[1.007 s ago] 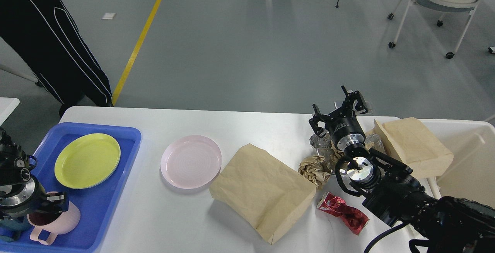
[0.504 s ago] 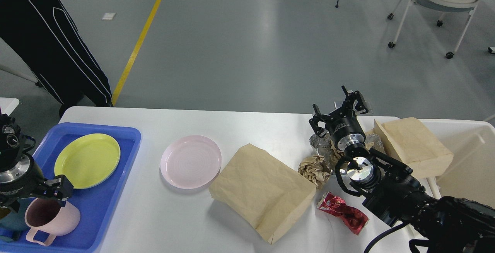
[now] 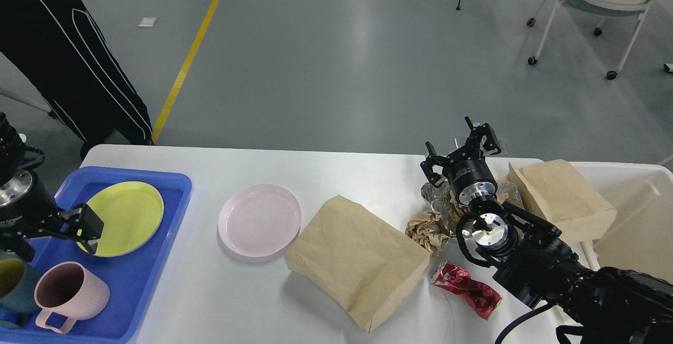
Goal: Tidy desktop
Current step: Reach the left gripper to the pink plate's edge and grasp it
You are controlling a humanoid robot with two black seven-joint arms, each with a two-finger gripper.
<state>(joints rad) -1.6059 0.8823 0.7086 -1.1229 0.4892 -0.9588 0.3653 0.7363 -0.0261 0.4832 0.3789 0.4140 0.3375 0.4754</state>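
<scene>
The white desktop (image 3: 221,302) carries a pink plate (image 3: 259,220), a large brown paper bag (image 3: 357,260), a crumpled paper ball (image 3: 428,231), a red wrapper (image 3: 465,289) and crumpled clear plastic (image 3: 435,196). My right gripper (image 3: 462,149) is open just above and behind the clear plastic, holding nothing. At the left, my left gripper (image 3: 57,239) hangs open and empty over the blue tray (image 3: 157,260), above a pink mug (image 3: 71,294) that stands upright in it. A yellow plate (image 3: 119,218) also lies in the tray.
A teal mug (image 3: 10,281) stands beside the pink mug at the tray's left edge. A second paper bag (image 3: 562,196) rests against the off-white bin (image 3: 636,212) at the right. A person's legs (image 3: 68,54) stand behind the table's left corner.
My left gripper has let go of the pink mug and risen away from it; the mug now stands free in the tray. The right arm has not moved.
</scene>
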